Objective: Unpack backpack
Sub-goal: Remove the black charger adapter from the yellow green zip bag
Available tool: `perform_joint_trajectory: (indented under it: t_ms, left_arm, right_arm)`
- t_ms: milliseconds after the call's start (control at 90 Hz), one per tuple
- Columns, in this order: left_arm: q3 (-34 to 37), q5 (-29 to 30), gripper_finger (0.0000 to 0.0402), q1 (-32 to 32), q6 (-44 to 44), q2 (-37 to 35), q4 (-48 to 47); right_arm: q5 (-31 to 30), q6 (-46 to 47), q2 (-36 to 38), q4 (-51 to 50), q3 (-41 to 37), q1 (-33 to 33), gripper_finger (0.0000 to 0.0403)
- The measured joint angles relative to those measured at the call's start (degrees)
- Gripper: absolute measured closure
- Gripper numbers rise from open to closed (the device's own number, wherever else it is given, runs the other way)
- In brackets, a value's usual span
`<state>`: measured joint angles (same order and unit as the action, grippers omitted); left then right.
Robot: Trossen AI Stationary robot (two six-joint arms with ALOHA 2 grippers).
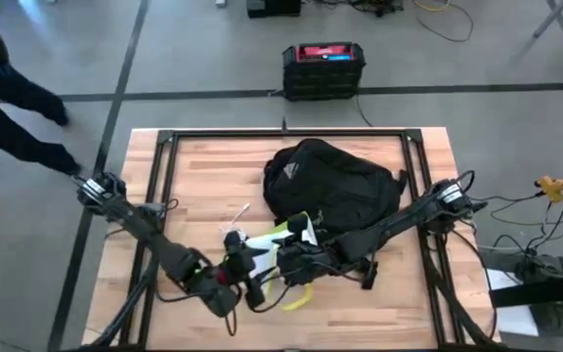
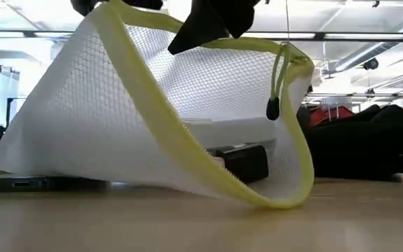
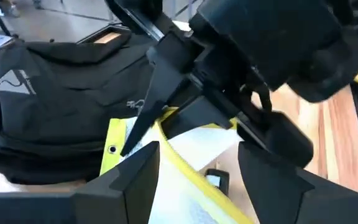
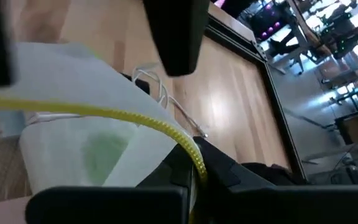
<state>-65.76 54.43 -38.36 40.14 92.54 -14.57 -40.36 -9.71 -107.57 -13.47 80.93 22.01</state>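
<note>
1. The wooden bench (image 1: 360, 313) has a dark metal frame (image 1: 159, 196) around its working area, and both dark arms reach in over its near half.
2. The backpack (image 1: 335, 186) lies on the bench's far middle part, soft, black and rounded, with its pale triangular logo (image 1: 291, 172) turned toward the left arm's side. In the low view it shows as a dark heap (image 2: 369, 147) behind and to one side of the pouch.
3. A white mesh pouch (image 2: 117, 119) with a yellow zip edge (image 2: 166, 119) is lifted in front of the backpack, between the two hands. Its mouth gapes wide and its lower edge rests on the bench.
4. Inside the pouch lie a pale flat thing and a small black block (image 2: 247, 162); what they are cannot be told.
5. The right hand (image 1: 296, 256) is above the pouch, just near of the backpack. Its fingers are pressed on the yellow zip edge and hold that rim up, as the right wrist view shows (image 4: 194, 165).
6. The left hand (image 1: 244, 256) is just beside the right one at the pouch's other side. Its fingers (image 3: 135, 174) stand spread, with the pouch's rim between them; whether they touch it cannot be told.
7. A black zip pull (image 2: 273, 106) hangs from a yellow cord at the pouch's mouth.
8. A thin white cable (image 1: 238, 217) lies on the bench near the pouch.
</note>
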Motion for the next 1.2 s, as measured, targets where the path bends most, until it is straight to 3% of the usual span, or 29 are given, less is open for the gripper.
perform_joint_trajectory:
  t_ms: [267, 567, 833, 1044, 1200]
  left_arm:
    - [0.0, -1.7, 0.0187, 4.5, 1.3, 3.3, -1.6]
    - [0.0, -4.3, 0.0198, 5.6, 8.5, 2.1, -12.4]
    - [0.0, -8.5, 0.0224, 5.6, 9.9, 2.6, -14.8]
    - [0.0, -8.6, 0.0259, 5.9, 9.9, 2.6, -14.2]
    - [0.0, -8.4, 0.0342, 5.9, 9.9, 2.6, -14.5]
  right_arm:
    - [4.4, 0.9, 0.0, 0.8, -0.1, -0.3, 0.0403]
    - [5.2, 2.9, 2.4, -3.9, -0.1, 2.4, 0.0403]
    - [13.4, 9.2, 3.9, -5.1, -0.1, 2.9, 0.0403]
    - [13.4, 11.2, 3.6, -7.0, -0.1, 2.8, 0.0403]
    - [13.5, 14.6, 4.0, -13.2, 1.7, 3.0, 0.0385]
